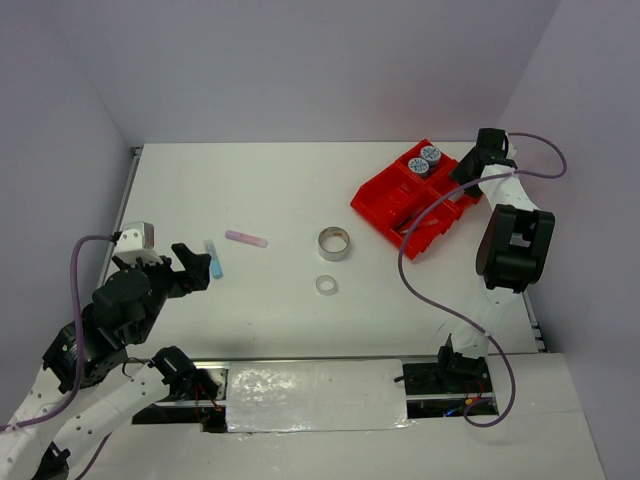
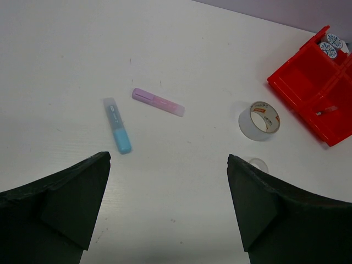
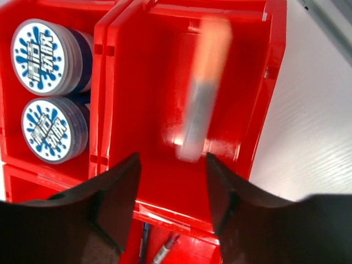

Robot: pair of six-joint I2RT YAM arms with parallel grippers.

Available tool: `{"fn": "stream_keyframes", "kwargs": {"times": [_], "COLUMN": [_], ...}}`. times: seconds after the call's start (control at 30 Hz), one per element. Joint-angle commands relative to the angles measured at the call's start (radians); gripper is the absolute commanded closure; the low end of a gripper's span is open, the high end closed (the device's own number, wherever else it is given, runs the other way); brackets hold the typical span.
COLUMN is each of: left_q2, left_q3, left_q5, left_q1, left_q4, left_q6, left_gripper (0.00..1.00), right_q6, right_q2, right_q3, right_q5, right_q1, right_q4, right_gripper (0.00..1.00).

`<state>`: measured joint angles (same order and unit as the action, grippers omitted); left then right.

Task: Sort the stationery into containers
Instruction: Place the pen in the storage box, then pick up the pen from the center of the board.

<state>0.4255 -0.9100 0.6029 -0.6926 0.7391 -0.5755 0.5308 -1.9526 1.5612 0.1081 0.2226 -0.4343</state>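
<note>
The red tray (image 3: 258, 104) sits at the far right of the table (image 1: 250, 180), angled to its edges. Two round tubs (image 3: 41, 49) with blue-and-white patterned lids fill one compartment, one behind the other and nearly touching. In the compartment beside them is an orange tube (image 3: 203, 93), its lower half pale. It is smeared by blur, so I cannot tell whether it rests on the floor of the compartment or hangs above it. A nearer compartment holds thin pens (image 3: 165, 253), only partly in view.

The right gripper (image 3: 173, 181) hovers directly over the tube's compartment, pointing down into it. Its fingers are spread and grip nothing; the tube's pale end shows just beyond the fingertips. In the top view the right arm is stretched to the far right, elbow raised, wrist above the tray's far side.

The rest of the stationery lies on the open table, well apart from the tray. The silvery tape roll (image 1: 334, 243) is near the middle with the small clear tape ring (image 1: 327, 285) just in front of it, and a pink tube (image 1: 246, 238) and a blue tube (image 1: 212, 258) lie farther left.

The left gripper (image 2: 168, 159) hangs above the table near the blue tube — fingers wide apart, holding nothing — with its arm folded low at the left.
</note>
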Motion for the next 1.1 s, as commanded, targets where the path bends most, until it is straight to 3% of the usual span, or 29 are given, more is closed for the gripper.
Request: {"fn": "stream_keyframes", "kwargs": {"times": [0.0,0.2,0.3,0.4,0.43,0.5,0.6,0.7,0.8,0.9,1.07], "left_q2": [0.006,0.005,0.007,0.025,0.044,0.064,0.087,0.078,0.064,0.052,0.064], "left_q3": [-0.001,0.000,-0.003,-0.016,-0.029,-0.044,-0.061,-0.052,-0.037,-0.017,-0.021], "left_q5": [-0.006,-0.003,0.011,0.113,0.142,0.188,0.251,0.241,0.187,0.106,0.100], "left_q1": [-0.004,-0.005,-0.005,-0.004,0.001,0.008,0.030,0.038,0.038,0.038,0.038], "left_q4": [-0.038,-0.037,-0.030,0.015,0.034,0.094,0.146,0.125,0.074,0.019,0.022], "left_q6": [0.022,0.020,0.009,-0.045,-0.066,-0.124,-0.173,-0.155,-0.109,-0.050,-0.047], "left_gripper": [0.01,0.01,0.01,0.01,0.01,0.01,0.01,0.01,0.01,0.01,0.01], "right_q6": [-0.012,-0.034,-0.109,-0.246,-0.280,-0.348,-0.468,-0.604,-0.670,-0.690,-0.738], "right_q2": [0.034,0.076,0.181,0.321,0.337,0.348,0.278,0.071,-0.200,-0.343,-0.486], "right_q3": [0.014,0.051,0.013,-0.074,-0.091,-0.131,-0.136,0.041,0.332,0.510,0.690], "right_q5": [-0.008,-0.019,-0.093,-0.172,-0.197,-0.297,-0.318,-0.239,-0.216,-0.258,-0.245], "right_q1": [-0.002,-0.025,-0.129,-0.362,-0.484,-0.601,-0.831,-1.000,-1.077,-1.082,-1.091], "right_q4": [0.009,-0.023,0.029,0.125,0.140,0.204,0.243,0.108,-0.029,-0.121,-0.230], "right_gripper": [0.38,0.36,0.34,0.28,0.27,0.26,0.23,0.23,0.23,0.23,0.23]}}
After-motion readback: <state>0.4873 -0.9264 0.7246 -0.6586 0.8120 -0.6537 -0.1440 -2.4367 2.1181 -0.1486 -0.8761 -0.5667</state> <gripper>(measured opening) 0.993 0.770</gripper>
